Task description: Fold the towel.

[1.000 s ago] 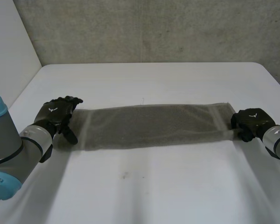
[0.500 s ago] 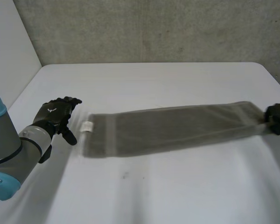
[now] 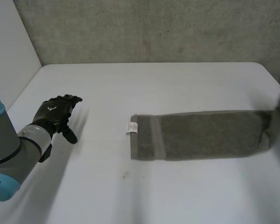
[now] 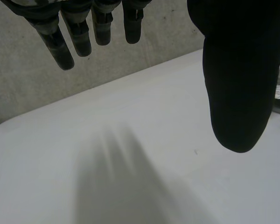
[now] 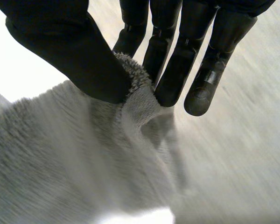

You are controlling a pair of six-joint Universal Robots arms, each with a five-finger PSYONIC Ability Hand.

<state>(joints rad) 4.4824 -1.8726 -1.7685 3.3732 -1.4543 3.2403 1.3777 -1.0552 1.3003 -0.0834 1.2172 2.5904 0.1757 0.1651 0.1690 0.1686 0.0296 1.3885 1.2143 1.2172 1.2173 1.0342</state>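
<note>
Head view: the towel (image 3: 205, 135), a long narrow strip already doubled lengthwise, lies flat at centre right of the table (image 3: 154, 84). Its right end lifts off the surface toward the frame's right edge. A white label (image 3: 130, 127) marks its free left end. The left hand (image 3: 56, 114) hovers at centre left, well apart from the towel, with nothing between them.

Left wrist view: the left hand is spread and relaxed, holding nothing, with bare table under the palm.

Right wrist view: the right hand (image 5: 74, 51) is closed in a pinch on a bunched edge of the towel.

Assessment: the cloth looks soft, light and limp, and its pile should grip well. It will likely sag unless taken at the end corners.
</note>
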